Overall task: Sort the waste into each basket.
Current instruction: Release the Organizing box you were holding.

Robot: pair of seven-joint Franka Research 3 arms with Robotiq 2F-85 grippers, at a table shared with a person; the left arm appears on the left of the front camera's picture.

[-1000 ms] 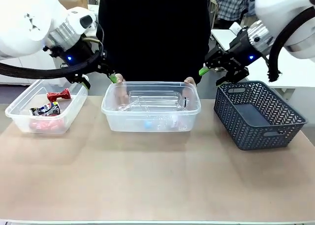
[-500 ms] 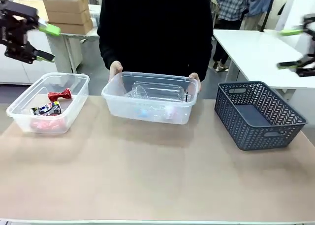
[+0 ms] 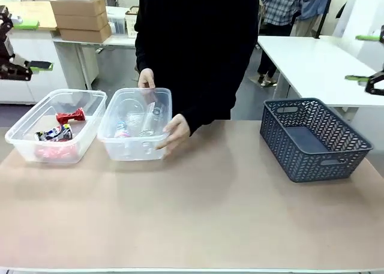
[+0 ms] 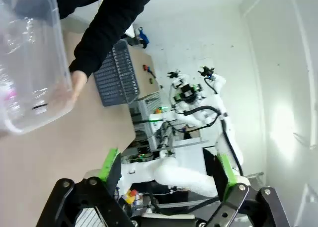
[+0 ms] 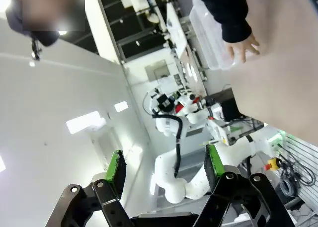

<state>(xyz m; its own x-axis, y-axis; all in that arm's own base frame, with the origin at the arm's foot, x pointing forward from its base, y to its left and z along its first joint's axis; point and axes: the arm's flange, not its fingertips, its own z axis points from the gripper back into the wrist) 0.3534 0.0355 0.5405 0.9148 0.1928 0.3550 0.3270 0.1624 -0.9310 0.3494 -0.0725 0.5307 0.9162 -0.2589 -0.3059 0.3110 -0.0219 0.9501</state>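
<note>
Frankly, w/ both grippers, left (image 3: pixel 21 46) & right (image 3: pixel 366 58), agape & empty, I'd fear person's hand (image 3: pixel 173 134) jolting the clear rectangular plastic tub (image 3: pixel 135 125) into the cans' clear tub (image 3: pixel 54 125) nr desk's left edge.

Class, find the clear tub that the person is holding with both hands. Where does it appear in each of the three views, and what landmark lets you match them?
Front view: the clear tub sits left of centre, beside the tub of cans.
Left wrist view: upper left corner.
Right wrist view: top, right of centre, seen sideways.
Shared landmark: the person's hand on its rim.
</note>
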